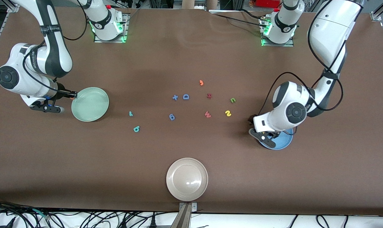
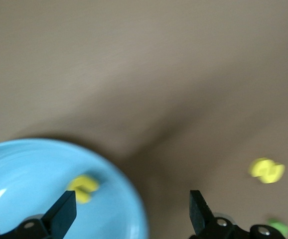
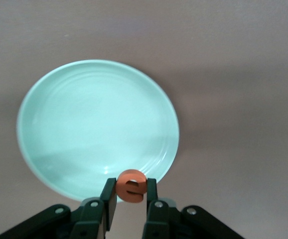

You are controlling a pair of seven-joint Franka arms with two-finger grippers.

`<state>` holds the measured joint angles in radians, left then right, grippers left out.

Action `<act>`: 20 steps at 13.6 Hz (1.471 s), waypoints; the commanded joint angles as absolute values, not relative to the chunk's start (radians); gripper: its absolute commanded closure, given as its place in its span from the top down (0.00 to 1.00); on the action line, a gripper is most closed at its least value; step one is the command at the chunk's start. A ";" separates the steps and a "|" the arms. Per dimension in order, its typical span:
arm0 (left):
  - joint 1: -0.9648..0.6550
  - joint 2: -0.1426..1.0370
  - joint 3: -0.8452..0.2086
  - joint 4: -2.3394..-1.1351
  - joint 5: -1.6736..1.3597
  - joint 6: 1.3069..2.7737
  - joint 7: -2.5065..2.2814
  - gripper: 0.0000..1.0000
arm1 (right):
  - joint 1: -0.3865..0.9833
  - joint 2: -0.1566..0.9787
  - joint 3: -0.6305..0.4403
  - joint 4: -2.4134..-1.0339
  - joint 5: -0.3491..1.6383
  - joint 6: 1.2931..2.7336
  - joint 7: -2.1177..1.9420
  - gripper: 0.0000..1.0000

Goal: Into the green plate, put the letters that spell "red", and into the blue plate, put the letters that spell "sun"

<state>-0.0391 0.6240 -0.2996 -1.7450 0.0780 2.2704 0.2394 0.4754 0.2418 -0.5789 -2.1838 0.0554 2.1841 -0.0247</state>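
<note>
My left gripper hangs open over the rim of the blue plate, nothing between its fingers. A yellow "u" lies in that plate. The yellow "s" and green "n" lie on the table, beside the blue plate toward the middle. My right gripper is shut on the orange "e", at the edge of the green plate that faces the right arm's end. The teal "r" and teal "d" lie between the green plate and the table's middle.
A beige plate sits near the front edge. Mid-table lie a blue "g", a blue cross, a blue "D", a red "w", a red piece and a small orange piece.
</note>
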 commanded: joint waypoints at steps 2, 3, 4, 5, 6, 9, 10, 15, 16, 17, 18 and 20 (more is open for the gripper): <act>-0.090 0.609 -0.353 -1.756 0.090 2.250 0.056 1.00 | 0.479 0.325 -0.574 -2.253 0.072 2.365 -0.051 0.00; -0.118 0.614 -0.353 -1.761 0.095 2.256 0.007 1.00 | 0.479 0.353 -0.572 -2.253 0.077 2.387 -0.052 0.00; -0.148 0.620 -0.351 -1.776 0.100 2.272 -0.067 1.00 | 0.479 0.383 -0.568 -2.253 0.109 2.410 -0.052 0.00; -0.179 0.620 -0.347 -1.788 0.104 2.298 -0.125 1.00 | 0.479 0.402 -0.542 -2.253 0.145 2.427 -0.054 0.00; -0.186 0.624 -0.348 -1.790 0.132 2.301 -0.152 1.00 | 0.479 0.414 -0.531 -2.253 0.167 2.434 -0.054 0.00; -0.187 0.638 -0.350 -1.822 0.204 2.332 -0.213 1.00 | 0.479 0.423 -0.529 -2.253 0.170 2.436 -0.057 0.00; -0.192 0.650 -0.350 -1.825 0.206 2.348 -0.248 1.00 | 0.479 0.425 -0.529 -2.253 0.170 2.434 -0.058 0.15; -0.213 0.672 -0.348 -1.853 0.232 2.401 -0.298 0.96 | 0.479 0.394 -0.531 -2.247 0.170 2.407 -0.060 0.68; -0.213 0.672 -0.348 -1.855 0.232 2.401 -0.299 0.83 | 0.480 0.376 -0.531 -2.243 0.170 2.390 -0.060 0.79; -0.210 0.673 -0.348 -1.855 0.232 2.401 -0.298 0.64 | 0.480 0.350 -0.532 -2.238 0.170 2.363 -0.058 0.86; -0.210 0.673 -0.348 -1.855 0.232 2.401 -0.298 0.49 | 0.480 0.321 -0.532 -2.227 0.170 2.323 -0.049 0.91; -0.206 0.673 -0.348 -1.855 0.232 2.399 -0.298 0.27 | 0.482 0.296 -0.532 -2.162 0.170 2.208 -0.043 0.98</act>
